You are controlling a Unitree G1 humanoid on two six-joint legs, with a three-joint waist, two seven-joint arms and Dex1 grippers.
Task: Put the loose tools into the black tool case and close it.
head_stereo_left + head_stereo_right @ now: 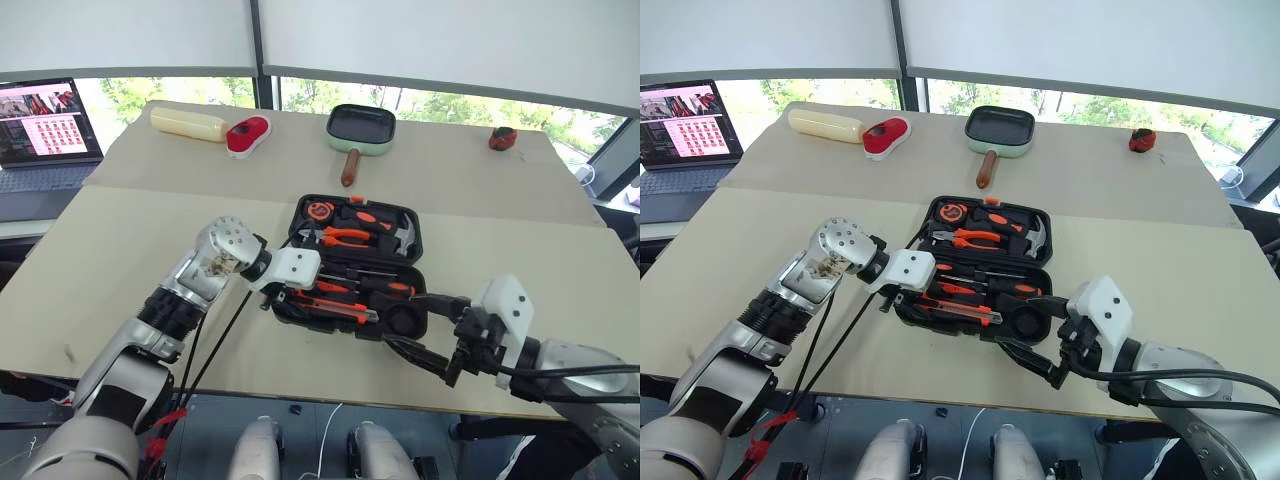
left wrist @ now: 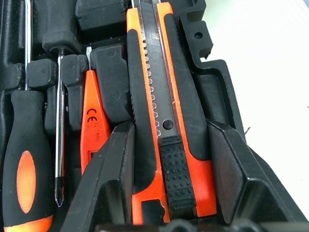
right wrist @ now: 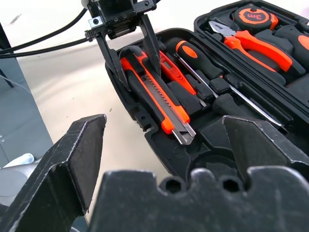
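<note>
The black tool case (image 1: 418, 250) lies open in the middle of the table, its far half holding pliers, a tape measure and a hammer. In the near half the orange-black utility knife (image 2: 164, 96) lies in its slot, beside the slim orange tester pen (image 2: 94, 121) and a black-and-orange screwdriver (image 2: 26, 169). My left gripper (image 1: 281, 300) points down at the case's left end. Its fingers (image 2: 116, 164) stand slightly apart, close on either side of the knife's handle. My right gripper (image 1: 405, 322) hovers wide open at the case's near right corner, holding nothing.
Along the far edge of the table stand a green pan with a wooden handle (image 1: 360, 128), a small red-and-white shoe, a cream bottle (image 1: 188, 123) and a small red object (image 1: 502, 138). A laptop (image 1: 45, 125) sits at the far left. The table's near edge runs just below the case.
</note>
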